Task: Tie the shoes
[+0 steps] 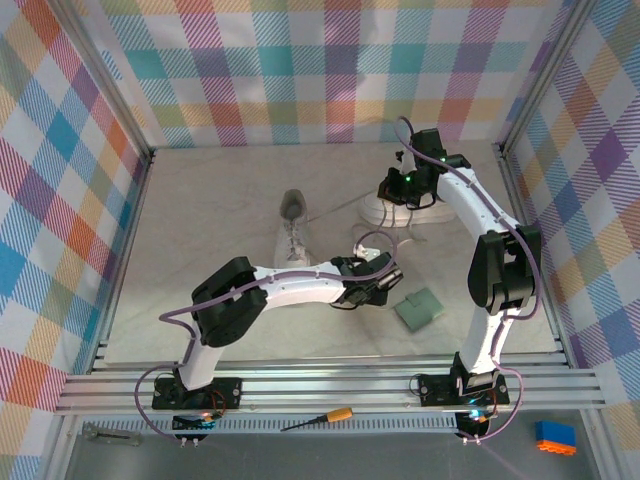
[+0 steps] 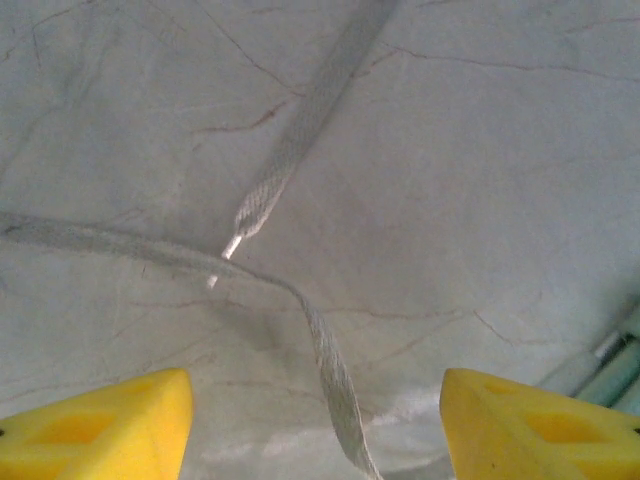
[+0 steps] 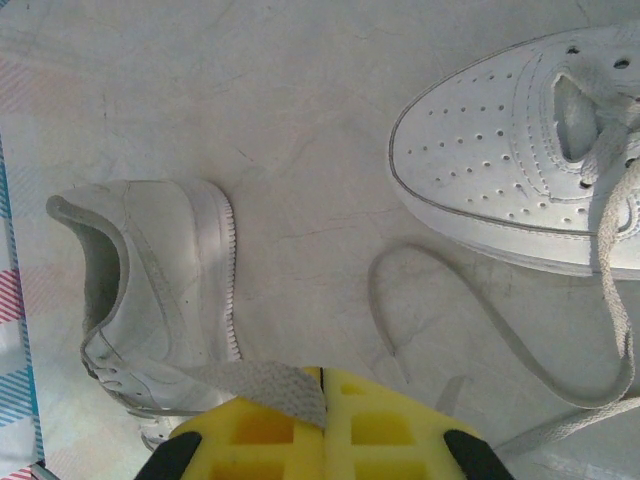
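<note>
On surface (image 1: 200, 210), centre shoe (image 1: 290, 238) and far-right shoe (image 1: 400, 208) lie apart, untied. Left gripper (image 2: 317, 405) wide, straddles loose lace (image 2: 325, 350) lying flat, probably to pinch it. Right gripper (image 3: 322, 388) closed on second lace (image 3: 262, 380), holding it ready for crossing.

The overhead picture is lit evenly and softly from above; only faint, blurred shadows are cast on the pale table (image 1: 200, 230) beneath the arms (image 1: 300, 285). The left wrist picture is dimmer and greyish. Its lace (image 2: 300, 140) is rendered soft, more so toward the top of the frame, a weak shadow is thrown beside it, and the yellow fingertips (image 2: 100, 430) in the lower corners are out of focus. The right wrist picture is brighter. The shoe (image 3: 480, 150) at upper right is sharp down to its perforations, while the upper left is washed out and the wall (image 3: 12, 300) at the left edge is smeared.
</note>
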